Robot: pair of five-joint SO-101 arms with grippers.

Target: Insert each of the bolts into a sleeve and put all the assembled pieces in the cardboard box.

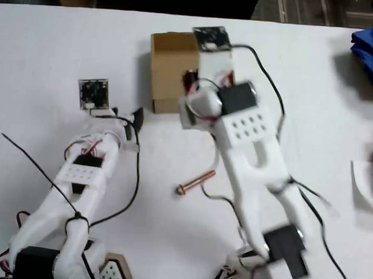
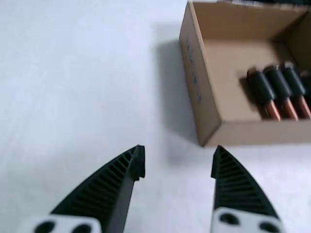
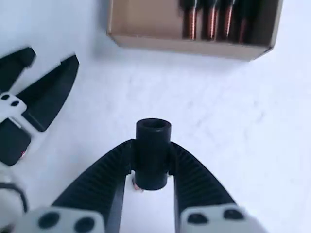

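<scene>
Evidently your right gripper (image 3: 151,145) was clamped on a black sleeve (image 3: 153,158), its open bore showing and no bolt in it. Your left gripper (image 2: 177,162) stood spread and empty, just short of the cardboard box (image 2: 199,92).

From the high camera, the box lay at about twelve o'clock from the middle of the table (image 1: 67,56). One loose copper bolt (image 1: 196,182) lay on the table at about six o'clock from the box, apart from both grippers.

Inside the box were assembled pieces (image 2: 279,90), three plainly and perhaps a fourth, since that edge was hard to read. By my judgement most of the job was done: you had that bolt to seat in the held sleeve, then the pair to box.
</scene>
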